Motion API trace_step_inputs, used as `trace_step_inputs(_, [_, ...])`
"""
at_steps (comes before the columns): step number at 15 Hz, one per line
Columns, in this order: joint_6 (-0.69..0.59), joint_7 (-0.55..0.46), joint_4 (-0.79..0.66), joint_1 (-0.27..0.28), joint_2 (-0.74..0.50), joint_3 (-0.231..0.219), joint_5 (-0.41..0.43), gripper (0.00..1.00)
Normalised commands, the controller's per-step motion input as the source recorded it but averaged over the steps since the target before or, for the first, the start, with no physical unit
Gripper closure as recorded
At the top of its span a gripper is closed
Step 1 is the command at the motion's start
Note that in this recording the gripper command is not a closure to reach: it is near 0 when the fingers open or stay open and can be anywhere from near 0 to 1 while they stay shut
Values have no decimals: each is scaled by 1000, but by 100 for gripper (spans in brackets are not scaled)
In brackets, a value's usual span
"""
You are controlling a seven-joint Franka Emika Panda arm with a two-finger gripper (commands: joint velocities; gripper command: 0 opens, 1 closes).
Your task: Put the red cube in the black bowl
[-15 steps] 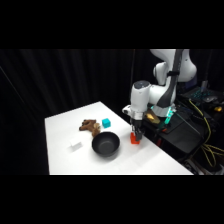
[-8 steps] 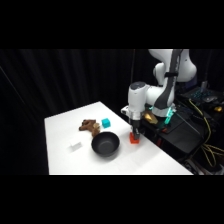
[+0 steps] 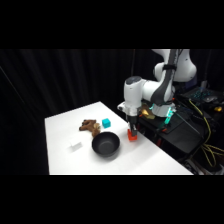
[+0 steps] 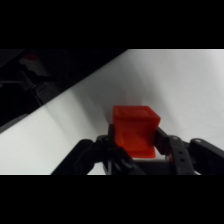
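So on the white table [image 3: 65, 125] there's a brown lumpy thing [image 3: 89, 126] sitting toward the far side, with a cyan cube [image 3: 106, 122] lying just to its right, close but apart. A small white block [image 3: 76, 145] is sitting nearer and further left. Black curtains [image 3: 65, 80] are hanging behind, and yellow cables [image 3: 207, 107] are trailing over dark gear on the right.

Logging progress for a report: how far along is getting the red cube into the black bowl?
Done: the gripper has come down over the small red cube, its jaws on either side of it. In hand: the grasp itself; the jaws have closed on the cube. Left: lifting the cube and carrying it to the round glossy black bowl, which looks empty beside it on the white table.
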Motion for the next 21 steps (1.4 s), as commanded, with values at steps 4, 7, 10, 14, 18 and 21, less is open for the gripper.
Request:
trace_step_inputs(4, [-531,52,100,-101,-440,59,-196,100])
trace_step_inputs(7, [-380,10,185,-149,-245,128,-197,100])
trace_step_inputs(10, [-276,75,333,-165,-4,114,-351,100])
trace_step_inputs(14, [-120,-52,397,-139,157,53,-223,100])
trace_step_inputs(18, [-41,-246,406,-90,239,-6,-7,100])
trace_step_inputs(21, [23,-389,402,-50,288,-25,159,100])
